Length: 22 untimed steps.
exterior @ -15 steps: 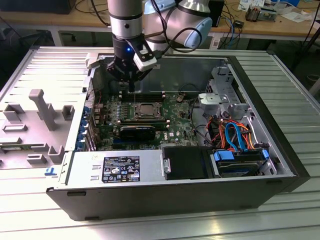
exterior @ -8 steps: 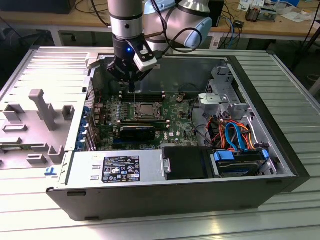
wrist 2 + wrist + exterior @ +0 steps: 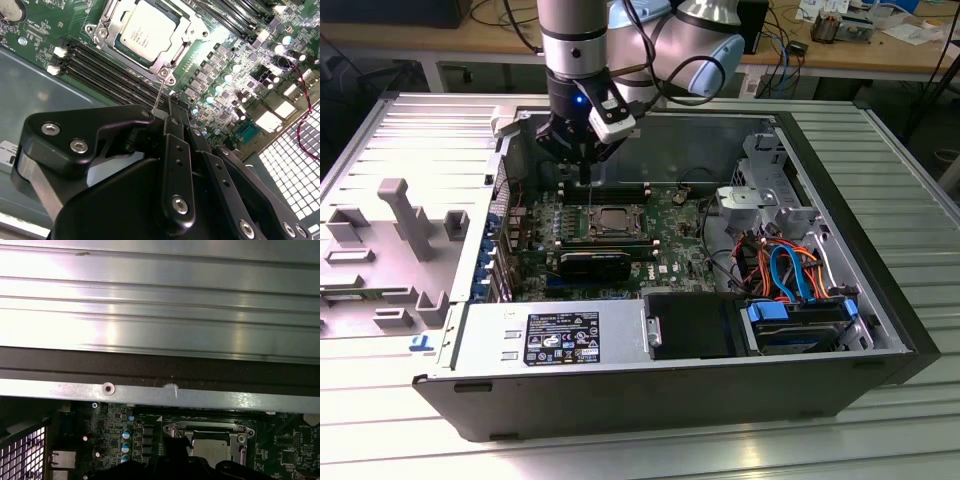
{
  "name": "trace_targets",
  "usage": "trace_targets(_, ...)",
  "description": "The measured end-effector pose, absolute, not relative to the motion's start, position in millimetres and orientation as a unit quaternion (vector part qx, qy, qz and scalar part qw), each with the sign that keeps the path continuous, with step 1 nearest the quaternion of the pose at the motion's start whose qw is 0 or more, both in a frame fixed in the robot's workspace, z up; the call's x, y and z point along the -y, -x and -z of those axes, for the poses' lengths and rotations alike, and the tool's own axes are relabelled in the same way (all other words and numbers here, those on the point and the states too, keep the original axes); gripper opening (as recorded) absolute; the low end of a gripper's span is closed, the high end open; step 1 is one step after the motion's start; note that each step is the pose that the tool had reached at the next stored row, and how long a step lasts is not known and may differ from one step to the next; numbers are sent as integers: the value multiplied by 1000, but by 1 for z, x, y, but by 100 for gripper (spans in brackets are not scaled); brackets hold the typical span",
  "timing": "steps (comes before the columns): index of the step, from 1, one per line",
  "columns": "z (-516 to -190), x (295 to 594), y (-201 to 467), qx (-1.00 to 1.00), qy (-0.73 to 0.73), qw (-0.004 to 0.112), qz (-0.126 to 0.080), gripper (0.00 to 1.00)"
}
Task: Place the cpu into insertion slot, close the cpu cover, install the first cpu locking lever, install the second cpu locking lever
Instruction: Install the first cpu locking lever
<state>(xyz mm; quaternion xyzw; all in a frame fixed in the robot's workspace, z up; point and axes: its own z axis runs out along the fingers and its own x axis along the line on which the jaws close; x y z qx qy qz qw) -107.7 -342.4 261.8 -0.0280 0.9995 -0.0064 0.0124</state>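
Gripper fingers are pressed together, and a thin wire locking lever runs from the corner of the insertion slot up to their tips, apparently pinched there. In the exterior view the gripper hangs inside the open computer case, just behind the slot and near the case's far wall. The cpu lies flat in the slot with its silver-grey top facing up, and the cpu cover is down around it, framing the chip through its window. Long black memory slots run just beside the socket on the green motherboard. The case rests on a ribbed metal table, with a grey fixture lying on it at the exterior view's left.
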Motion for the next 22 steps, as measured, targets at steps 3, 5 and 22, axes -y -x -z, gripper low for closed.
trace_targets(3,-262,342,107,-1000,28,12,6,11)
trace_targets(5,-261,342,107,-1000,28,12,6,11)
trace_targets(22,-258,342,106,-1000,28,13,6,11)
